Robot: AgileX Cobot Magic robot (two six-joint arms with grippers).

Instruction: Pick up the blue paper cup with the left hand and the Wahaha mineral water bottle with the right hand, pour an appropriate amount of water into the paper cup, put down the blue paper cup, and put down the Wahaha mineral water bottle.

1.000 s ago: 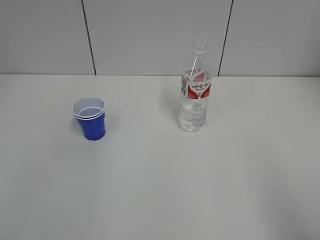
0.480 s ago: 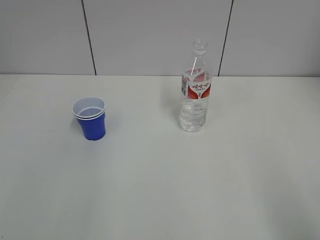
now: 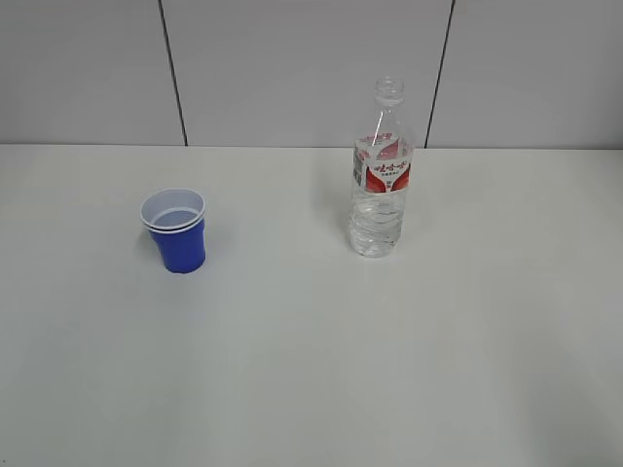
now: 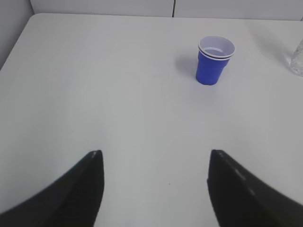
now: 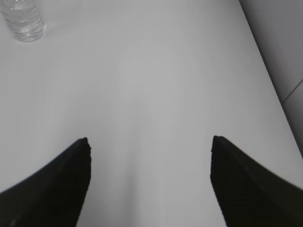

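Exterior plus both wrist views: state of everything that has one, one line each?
blue paper cup: upright on the table, free, looks like two nested.
Wahaha mineral water bottle: upright on the table, no cap, part full, free.
left gripper: jaws open, empty, short of the cup.
right gripper: jaws open, empty, short of the bottle.

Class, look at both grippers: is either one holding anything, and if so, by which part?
Nothing is held. The left gripper and right gripper are open over bare table; the blue paper cup and clear ribbed Wahaha bottle stand untouched.
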